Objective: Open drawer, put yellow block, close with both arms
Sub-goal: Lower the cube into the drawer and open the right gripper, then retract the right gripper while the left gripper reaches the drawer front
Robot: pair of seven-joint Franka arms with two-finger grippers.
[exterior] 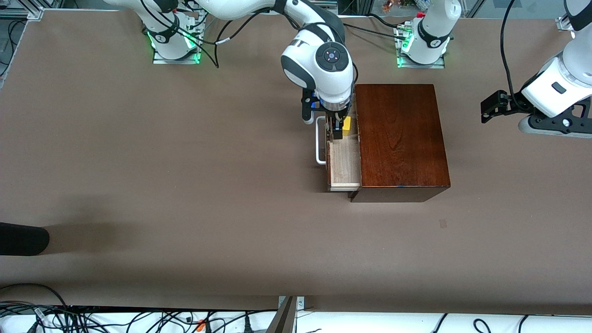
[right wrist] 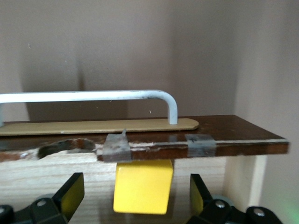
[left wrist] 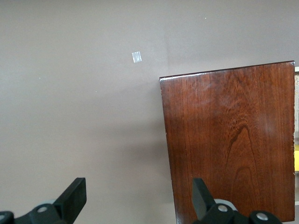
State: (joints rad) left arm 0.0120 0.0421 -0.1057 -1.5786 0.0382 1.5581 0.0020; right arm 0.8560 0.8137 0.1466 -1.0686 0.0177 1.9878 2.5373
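The drawer [exterior: 344,162] stands pulled out of the dark mahogany box [exterior: 400,138], showing its pale wooden tray and white bar handle [exterior: 319,143]. The yellow block [exterior: 346,124] lies in the tray at the end nearer the robots' bases. In the right wrist view the yellow block [right wrist: 142,185] sits close to the drawer's front panel [right wrist: 140,140]. My right gripper [exterior: 336,132] reaches down into the drawer, open, with a finger on each side of the block and a gap at both. My left gripper [exterior: 490,106] hangs open and empty over the table beside the box [left wrist: 233,140].
A small piece of tape [exterior: 443,223] lies on the table nearer the front camera than the box. A black object [exterior: 23,238] juts in at the right arm's end of the table. Cables run along the table's front edge.
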